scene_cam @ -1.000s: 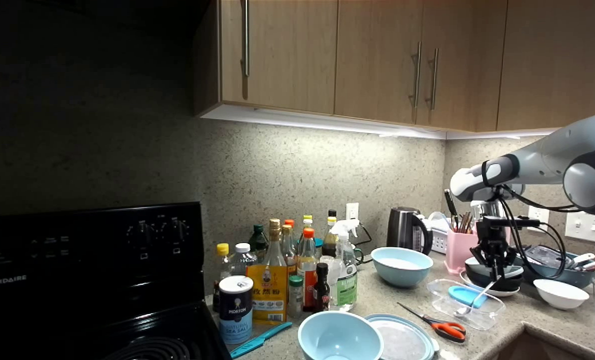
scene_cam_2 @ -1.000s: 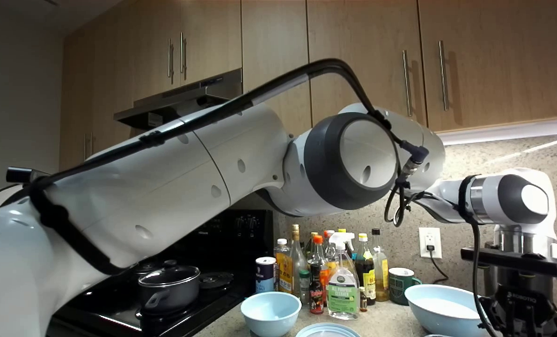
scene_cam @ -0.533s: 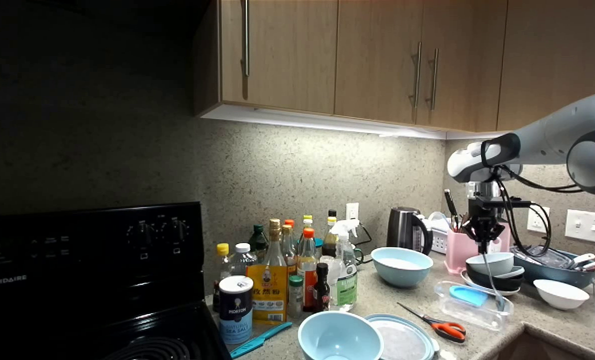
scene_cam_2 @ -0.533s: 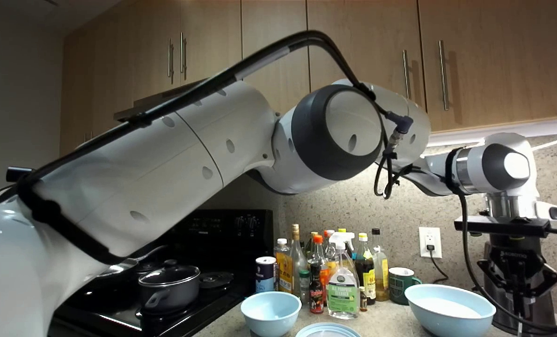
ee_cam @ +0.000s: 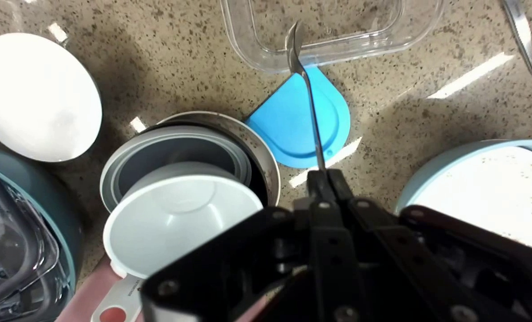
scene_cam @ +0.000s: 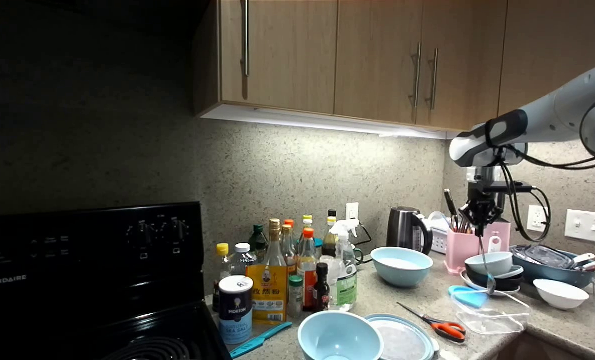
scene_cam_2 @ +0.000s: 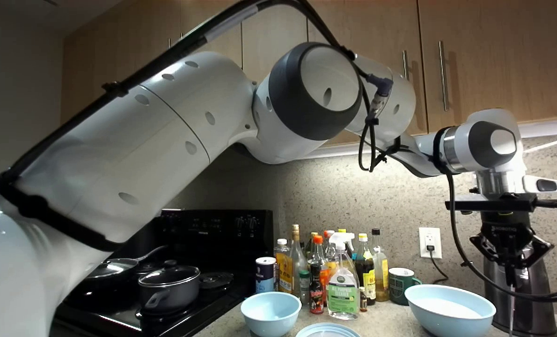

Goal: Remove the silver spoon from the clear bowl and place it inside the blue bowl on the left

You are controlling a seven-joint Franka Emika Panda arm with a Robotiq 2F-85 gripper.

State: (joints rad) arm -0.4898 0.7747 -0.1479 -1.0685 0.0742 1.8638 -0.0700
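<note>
Claw: pinched the silver spoon by its handle end; in an exterior view the lettering on the claw's housing was too blurred to read.
Spoon: hung below the claw, head lowest, slightly tilted; in the wrist view the head crossed the rim of the clear container, at a height that could not be told.
Bright blue piece: lay just beside the container on the speckled surface, with the spoon's handle crossing over it in the wrist view.
White handle: near the claw, its printing too small to read.
Blue bowl near the kettle: stood between the claw and the spray bottle in both exterior views.
Kettle: dark, its sides without readable print.
Spray bottle: "All Purpose" on a green label.
Blue bowl on the left: well apart from claw and spoon, beside a round lid.
Yellow bag: 孜然粉 across its front.
Canister: "Morton Natural Sea Salt".
Stove: "Frigidaire" on its black back panel.
</note>
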